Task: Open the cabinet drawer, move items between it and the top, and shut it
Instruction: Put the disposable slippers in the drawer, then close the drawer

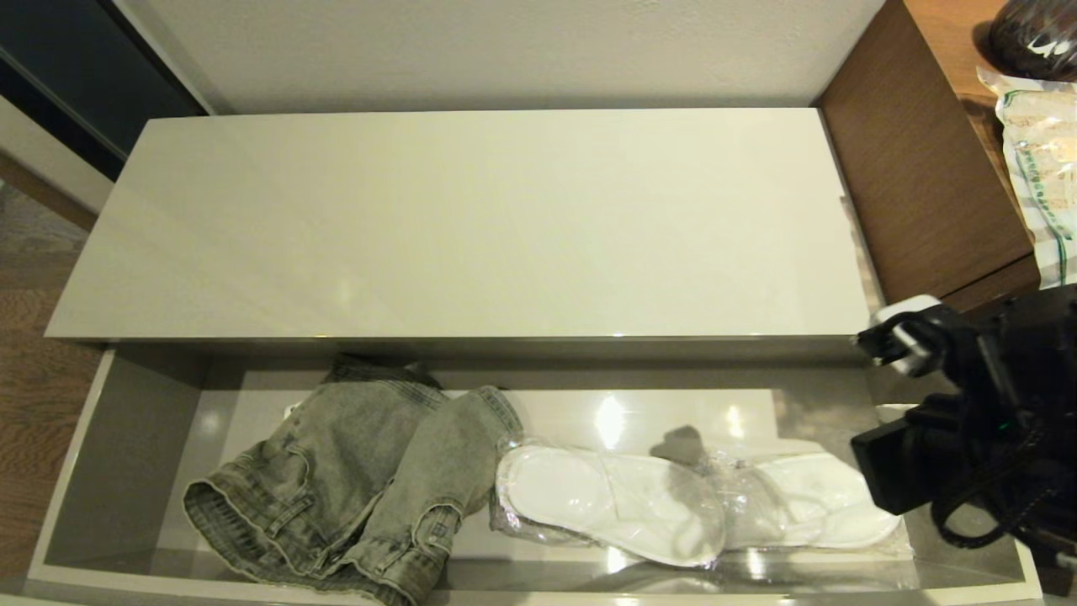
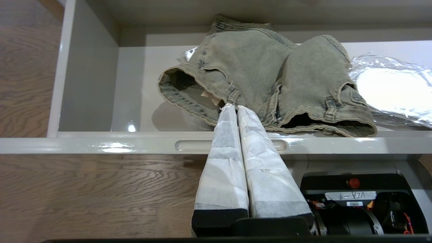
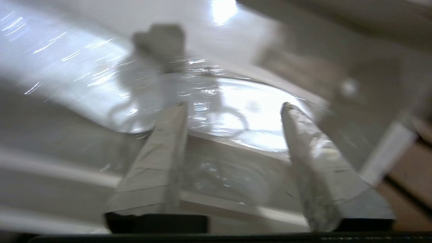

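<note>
Wooden flooring (image 1: 34, 370) is showing to the left of the low cabinet, and a taller brown desk (image 1: 917, 168) is standing at its right end. Spanning most of the scene, the top (image 1: 471, 227) is lying as a glossy pale slab against the far wall. Below its near edge, the cabinet drawer (image 1: 126, 454) is sitting pulled out toward the robot, as wide as the cabinet. Filling the drawer's left half, a pair of faded denim shorts (image 1: 353, 480) is lying crumpled. Just right of the shorts and touching them, the items are resting on the drawer floor: one bagged slipper pair (image 1: 606, 505) near the middle, and a second bagged pair (image 1: 816, 501) overlapping its right end. At the right edge, the right gripper (image 3: 233, 108) is hanging over the right end of the drawer, its fingers (image 3: 162, 155) spread apart above the second bag and clamping nothing. The left gripper (image 2: 235, 108) is hovering at the near rim of the drawer before the shorts, its fingers pressed together.
</note>
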Motion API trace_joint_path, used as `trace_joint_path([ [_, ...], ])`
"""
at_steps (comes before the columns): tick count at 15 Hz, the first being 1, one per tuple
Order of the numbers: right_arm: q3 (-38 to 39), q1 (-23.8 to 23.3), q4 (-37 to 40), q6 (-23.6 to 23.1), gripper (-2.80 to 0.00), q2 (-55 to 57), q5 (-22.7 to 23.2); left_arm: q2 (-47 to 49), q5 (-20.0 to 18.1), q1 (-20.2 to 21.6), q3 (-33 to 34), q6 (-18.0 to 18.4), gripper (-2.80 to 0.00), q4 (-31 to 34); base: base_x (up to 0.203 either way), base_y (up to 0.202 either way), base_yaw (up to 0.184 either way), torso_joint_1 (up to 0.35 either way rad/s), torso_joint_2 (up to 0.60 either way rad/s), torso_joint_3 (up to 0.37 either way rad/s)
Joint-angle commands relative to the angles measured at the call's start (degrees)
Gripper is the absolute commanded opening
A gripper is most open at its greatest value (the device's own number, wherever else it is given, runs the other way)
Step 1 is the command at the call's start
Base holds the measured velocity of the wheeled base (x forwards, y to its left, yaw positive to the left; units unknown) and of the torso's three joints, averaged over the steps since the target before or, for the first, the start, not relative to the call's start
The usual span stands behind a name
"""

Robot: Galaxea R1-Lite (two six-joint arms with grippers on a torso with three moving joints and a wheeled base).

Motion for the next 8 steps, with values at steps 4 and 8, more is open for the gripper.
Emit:
trace_joint_path([
  [4,-12.23,-10.51,25.32,4.06,-2.80,-23.18,3.56,0.09,-0.01,0.00,0.00,0.01,-2.80,-0.01,0.000,0.000,0.000,0.000,0.00,0.000],
  [8,-22.53,-19.67,47.89,14.52,-2.80,-31.20,14.35,0.09,-0.01,0.00,0.00,0.01,-2.80,-0.01,0.000,0.000,0.000,0.000,0.00,0.000],
])
